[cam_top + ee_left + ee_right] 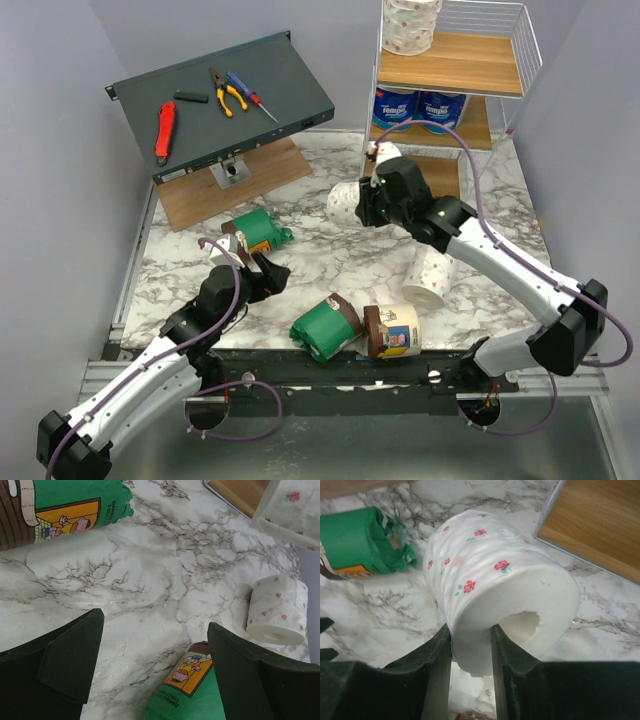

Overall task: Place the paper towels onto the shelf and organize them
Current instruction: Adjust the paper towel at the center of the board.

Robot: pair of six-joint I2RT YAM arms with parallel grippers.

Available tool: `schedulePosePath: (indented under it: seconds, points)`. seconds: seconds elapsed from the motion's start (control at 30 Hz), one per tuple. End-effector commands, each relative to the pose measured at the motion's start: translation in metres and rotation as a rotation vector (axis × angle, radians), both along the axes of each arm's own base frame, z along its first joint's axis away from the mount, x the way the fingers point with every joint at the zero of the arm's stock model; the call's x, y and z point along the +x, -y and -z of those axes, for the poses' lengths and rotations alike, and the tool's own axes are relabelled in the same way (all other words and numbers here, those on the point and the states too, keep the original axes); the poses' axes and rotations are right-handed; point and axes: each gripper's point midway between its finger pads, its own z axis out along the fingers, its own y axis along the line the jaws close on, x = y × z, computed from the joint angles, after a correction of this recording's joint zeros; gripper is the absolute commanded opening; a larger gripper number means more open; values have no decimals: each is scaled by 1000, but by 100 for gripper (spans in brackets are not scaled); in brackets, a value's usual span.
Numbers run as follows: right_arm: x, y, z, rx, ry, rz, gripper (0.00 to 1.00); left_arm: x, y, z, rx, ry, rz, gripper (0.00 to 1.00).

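Right pincer (471, 632) clamps speckled roll (490, 575), hiding its lower edge.

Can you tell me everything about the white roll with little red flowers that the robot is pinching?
It is a bare white toilet paper roll, soft and bumpy-looking, dotted with small red roses and green leaves. Its hollow middle faces the right gripper, whose jaws pinch that end's edge. It is tipped sideways over the marble table, near a green wrapped roll and the wooden bottom of the shelf.

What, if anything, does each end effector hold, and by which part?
Right end effector: flowered white roll, pinched at its end wall. Left end effector: nothing.
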Motion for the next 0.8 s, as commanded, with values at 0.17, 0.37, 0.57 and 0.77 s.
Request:
schedulePosePath:
  seconds: [0.17, 0.37, 0.57, 0.77]
  points:
    - [-21, 7, 9, -526, -4, -46, 28, 4, 6, -19, -25, 36, 19, 88]
    - [-32, -16, 25, -657, -5, -126, 30, 5, 6, -19, -20, 35, 19, 88]
    - [-41, -35, 52, -692, -51, -219, 32, 5, 5, -21, -16, 41, 18, 88]
    - [-42, -39, 69, -707, -73, -246, 34, 4, 4, -20, -14, 45, 16, 88]
